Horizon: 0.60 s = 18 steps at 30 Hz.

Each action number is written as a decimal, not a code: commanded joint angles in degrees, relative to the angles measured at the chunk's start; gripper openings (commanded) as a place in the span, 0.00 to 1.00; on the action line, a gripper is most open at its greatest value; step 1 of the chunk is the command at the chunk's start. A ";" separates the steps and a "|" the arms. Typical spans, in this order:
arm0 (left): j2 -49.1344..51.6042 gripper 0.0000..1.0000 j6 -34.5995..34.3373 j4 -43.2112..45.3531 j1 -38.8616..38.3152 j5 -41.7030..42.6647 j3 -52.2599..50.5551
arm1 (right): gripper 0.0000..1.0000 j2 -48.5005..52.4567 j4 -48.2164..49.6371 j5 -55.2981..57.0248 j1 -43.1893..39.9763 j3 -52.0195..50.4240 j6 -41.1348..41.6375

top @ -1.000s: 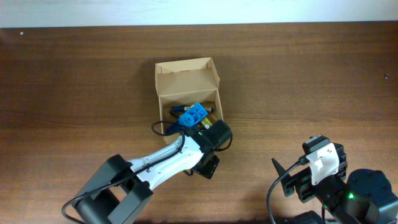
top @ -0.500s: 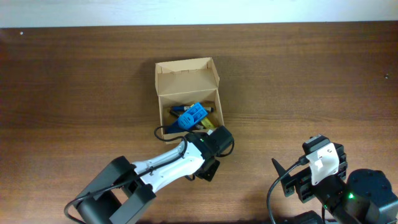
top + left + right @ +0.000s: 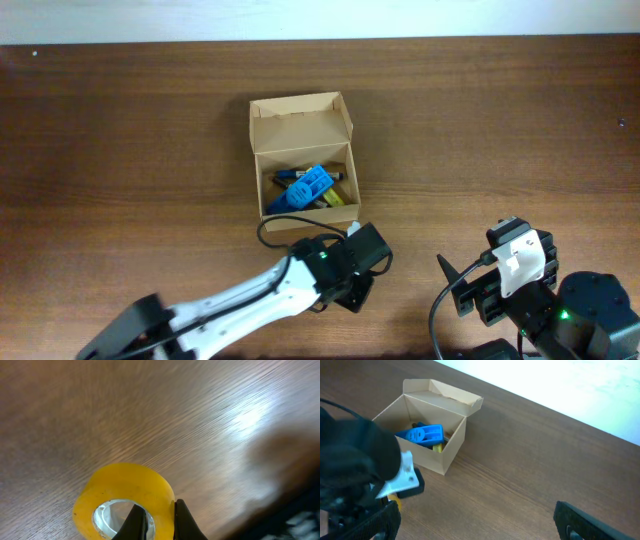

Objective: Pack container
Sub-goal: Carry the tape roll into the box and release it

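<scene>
Yellow tape roll (image 3: 124, 486) | clamped by left end effector (image 3: 157, 507) | right end effector (image 3: 477, 506) apart

tape roll (image 3: 125, 486) cropped; container (image 3: 300, 120) contents partly hidden.

No readable text, label, brand or number appears anywhere.

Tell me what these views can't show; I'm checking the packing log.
Tape: hidden under the left arm overhead; cut off by the bottom edge in left wrist view.
Markers in the box: mostly under the blue case, too small to count.
Right gripper: cut off by right wrist view's bottom edge.
</scene>
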 commanded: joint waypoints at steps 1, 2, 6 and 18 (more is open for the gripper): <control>-4.87 0.02 -1.38 0.35 -0.07 -2.99 2.84 | 0.99 -0.11 0.13 -0.31 -0.46 -0.22 0.48; -5.62 0.02 -1.38 0.31 0.11 -4.76 4.33 | 0.99 -0.11 0.13 -0.31 -0.46 -0.22 0.48; -5.81 0.02 -1.36 0.26 2.49 -11.06 10.21 | 0.99 -0.11 0.13 -0.31 -0.46 -0.22 0.48; 0.85 0.05 -1.38 0.09 23.19 -11.93 18.64 | 0.99 -0.11 0.13 -0.31 -0.46 -0.22 0.48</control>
